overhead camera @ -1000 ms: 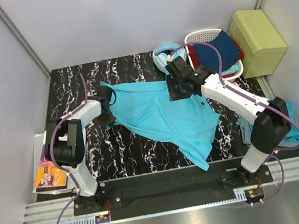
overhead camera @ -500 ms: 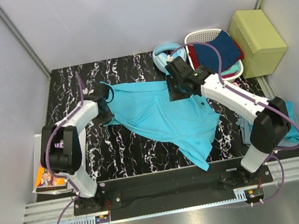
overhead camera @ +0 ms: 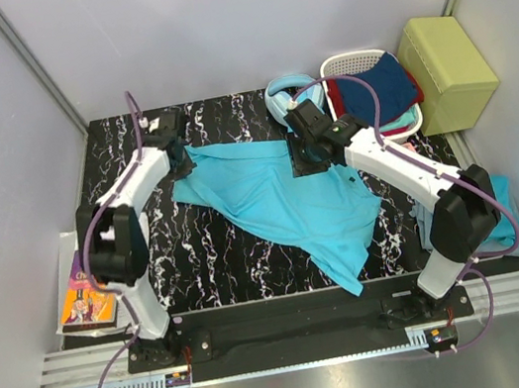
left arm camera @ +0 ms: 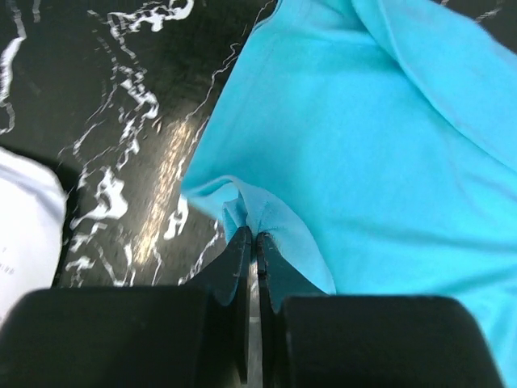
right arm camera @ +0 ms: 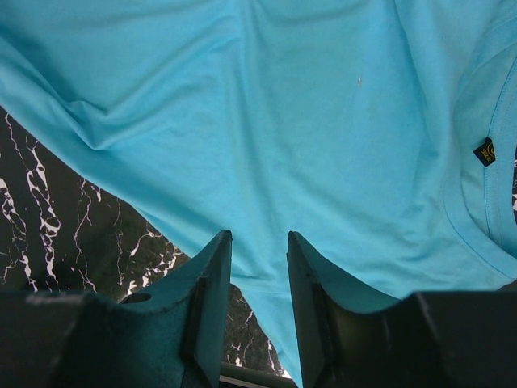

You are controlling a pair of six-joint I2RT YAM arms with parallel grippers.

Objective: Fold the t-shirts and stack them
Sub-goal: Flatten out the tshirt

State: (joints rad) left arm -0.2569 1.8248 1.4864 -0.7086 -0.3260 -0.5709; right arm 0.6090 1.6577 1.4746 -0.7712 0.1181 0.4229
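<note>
Two things at the table's near side are partly hidden. A colourful booklet (overhead camera: 83, 303) lies off the near-left corner with its inner side behind the left arm. A heap of turquoise cloth (overhead camera: 506, 211) at the near-right edge is mostly covered by the right arm, so how many shirts it holds cannot be told.

Past them, one turquoise t-shirt (overhead camera: 280, 195) lies spread across the middle of the table (overhead camera: 217, 121). Its cloth is thin, soft and rumpled, and one end trails to the near edge. The left gripper (left arm camera: 252, 238) is clamped on a small fold at the shirt's left edge. The right gripper (right arm camera: 258, 242) stands over the shirt beside the collar and its small dark label (right arm camera: 485, 151). Its fingers are parted by a narrow gap with flat cloth showing through.

The tabletop is glossy black with white marble veining. Along the far edge lie pale blue headphones (overhead camera: 284, 94), partly behind the right gripper. Beside them stands a white perforated basket (overhead camera: 357, 61) of navy and red garments. A yellow-green padded box (overhead camera: 447, 70) sits off the far-right corner. Plain grey walls close in three sides.
</note>
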